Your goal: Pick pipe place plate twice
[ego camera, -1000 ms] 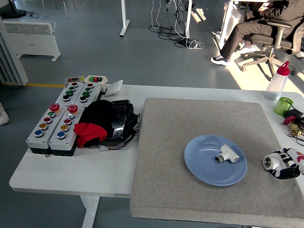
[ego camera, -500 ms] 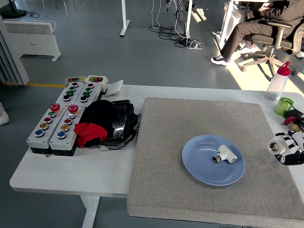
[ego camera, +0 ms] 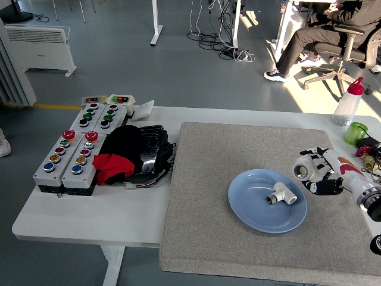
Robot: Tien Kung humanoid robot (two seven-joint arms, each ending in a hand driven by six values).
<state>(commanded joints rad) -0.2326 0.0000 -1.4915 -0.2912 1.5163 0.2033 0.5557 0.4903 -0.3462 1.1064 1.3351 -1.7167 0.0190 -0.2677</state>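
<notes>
Gray floor and office chairs fill the back of the room, and a white tabletop (ego camera: 89, 217) sits in front with a big gray mat (ego camera: 238, 196) on it. The right hand (ego camera: 318, 171) reaches in from the right side, and its fingers (ego camera: 324, 185) are curled tight around a short white pipe (ego camera: 305, 168). You can see the round open end of the pipe facing us. Just to the left of the fingers, and a little lower, is the blue plate (ego camera: 250, 208). One white pipe piece (ego camera: 282, 193) already lies in the plate, close to the hand. Far off to the left of the fingers are the button boxes (ego camera: 71, 149) and a black and red bundle (ego camera: 128, 155). Behind the hand, at the back right, stand a spray bottle (ego camera: 347, 102) and a green cup (ego camera: 355, 132). The left hand is not in the picture.

I think this is the second pipe being carried to the plate, since one is in there already. Next, the hand needs to move a bit more to the left, get over the plate, go down, and let go softly next to the first piece.

Half a second ago the hand was right at the edge of the picture. Now it has come in much closer to the plate and sits a little higher.
</notes>
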